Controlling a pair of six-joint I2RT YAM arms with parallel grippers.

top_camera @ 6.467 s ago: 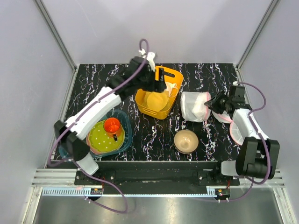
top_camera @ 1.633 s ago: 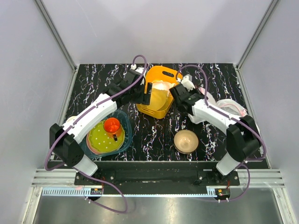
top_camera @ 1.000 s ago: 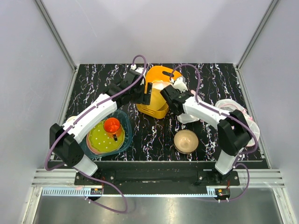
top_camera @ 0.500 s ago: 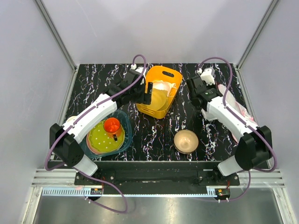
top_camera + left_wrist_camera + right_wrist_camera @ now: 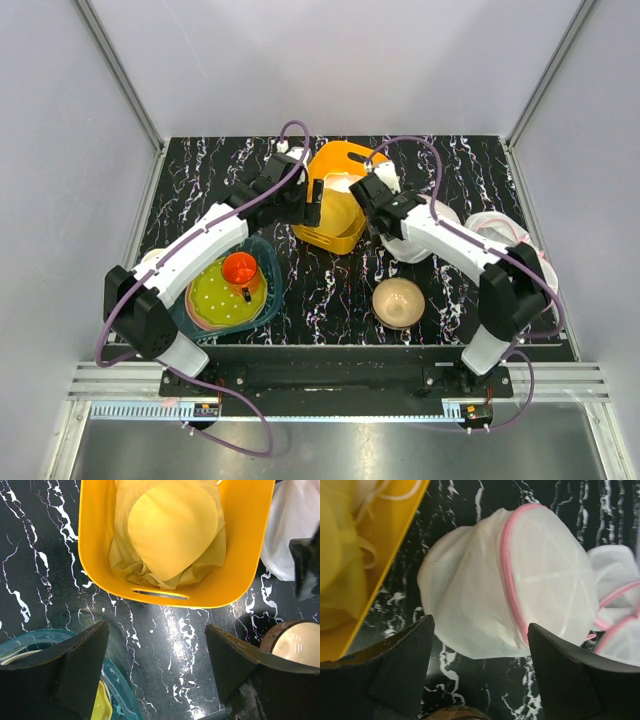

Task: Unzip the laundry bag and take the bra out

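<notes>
The laundry bag [image 5: 520, 580] is a white mesh drum with pink zip trim, lying on its side on the black marbled table. In the top view my right arm covers most of the bag [image 5: 408, 248]. My right gripper [image 5: 480, 667] hangs open just above the bag's near side, holding nothing; from above the right gripper [image 5: 378, 220] sits between bag and basket. My left gripper [image 5: 157, 670] is open and empty over bare table in front of the orange basket [image 5: 150, 597]; from above the left gripper [image 5: 316, 202] is at the basket's left side. The bra is in the basket.
The yellow cup-shaped bra [image 5: 172, 530] lies in the basket. Flatter pink-rimmed white discs [image 5: 500, 228] lie at the right. A tan bowl [image 5: 398, 301] stands in front of the bag. A teal bowl [image 5: 262, 300] with an orange cup [image 5: 240, 268] is front left.
My right arm has swung from the back right to the left, over the bag beside the basket, and its jaws now stand open. The left arm has moved down and a little to the side.
</notes>
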